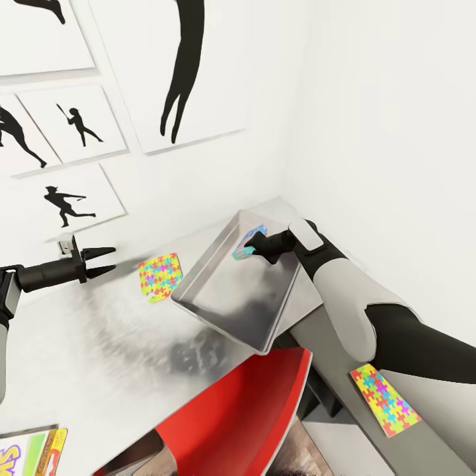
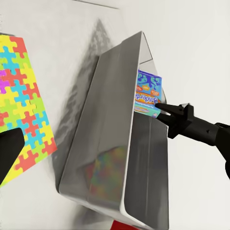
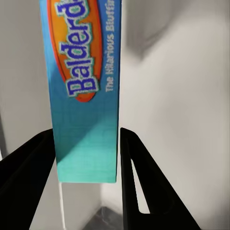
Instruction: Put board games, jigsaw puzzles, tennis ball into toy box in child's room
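I am working over the table (image 1: pixel 79 350), its pale top spreading beneath both arms. The toy box (image 1: pixel 225 291) is sitting directly under my right gripper (image 1: pixel 247 250), and I am holding a blue-green Balderdash board game (image 1: pixel 250 239) on edge between the fingers, which are pinching its narrow lower end; the right wrist view is showing the box wall just beyond it. One jigsaw puzzle (image 1: pixel 160 276) is lying flat just ahead of my left gripper (image 1: pixel 109 260), whose jaws are parted and holding nothing, between that gripper and the toy box. A second jigsaw puzzle (image 1: pixel 385 399) is lying behind my right forearm, well apart from the gripper. A yellow lettered board game (image 1: pixel 30 453) is peeking in well behind the left gripper.

I am judging the risks this way: the game is standing tall in a thin pinch, so letting go here may leave it propped against the wall or toppling over the rim. The toy box is also overhanging the table edge nearest me, and a push from my wrist could tip it off.
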Motion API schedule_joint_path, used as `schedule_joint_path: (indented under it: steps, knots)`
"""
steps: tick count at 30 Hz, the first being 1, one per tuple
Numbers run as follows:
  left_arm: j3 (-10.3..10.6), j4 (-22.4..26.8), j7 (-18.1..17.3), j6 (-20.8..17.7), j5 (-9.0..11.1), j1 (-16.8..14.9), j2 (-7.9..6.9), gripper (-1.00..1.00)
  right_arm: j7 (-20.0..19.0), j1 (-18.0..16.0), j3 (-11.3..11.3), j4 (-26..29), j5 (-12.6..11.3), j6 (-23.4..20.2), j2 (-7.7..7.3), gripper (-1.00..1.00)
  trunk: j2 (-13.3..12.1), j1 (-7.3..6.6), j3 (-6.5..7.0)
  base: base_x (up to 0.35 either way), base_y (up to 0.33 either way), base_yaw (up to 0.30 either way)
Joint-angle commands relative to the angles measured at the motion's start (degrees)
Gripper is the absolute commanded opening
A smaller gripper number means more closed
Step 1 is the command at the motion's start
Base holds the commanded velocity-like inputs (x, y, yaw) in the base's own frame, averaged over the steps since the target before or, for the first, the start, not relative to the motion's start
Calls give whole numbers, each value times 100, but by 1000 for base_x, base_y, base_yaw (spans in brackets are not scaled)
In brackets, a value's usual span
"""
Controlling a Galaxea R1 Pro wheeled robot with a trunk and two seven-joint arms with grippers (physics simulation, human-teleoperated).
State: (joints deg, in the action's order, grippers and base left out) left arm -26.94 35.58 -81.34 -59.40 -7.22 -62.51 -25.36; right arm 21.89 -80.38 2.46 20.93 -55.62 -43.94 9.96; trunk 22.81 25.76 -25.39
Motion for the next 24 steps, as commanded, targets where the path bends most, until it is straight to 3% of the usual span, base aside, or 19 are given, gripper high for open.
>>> schedule_joint_path:
  steps: [1, 19, 24]
  knots:
    - [-22, 2, -49, -60, -60, -7, 4, 100, 49, -4, 26, 7, -45, -10, 4, -100, 11, 3, -19, 0, 0, 0]
    - [-22, 20, -49, -60, -60, -7, 1, 100, 18, -4, 26, 7, -39, -10, 4, -100, 11, 3, -186, 0, 0, 0]
    - [-22, 20, -49, -60, -60, -7, 1, 100, -429, -4, 20, 7, -32, -3, 4, -100, 11, 3, -231, 0, 0, 0]
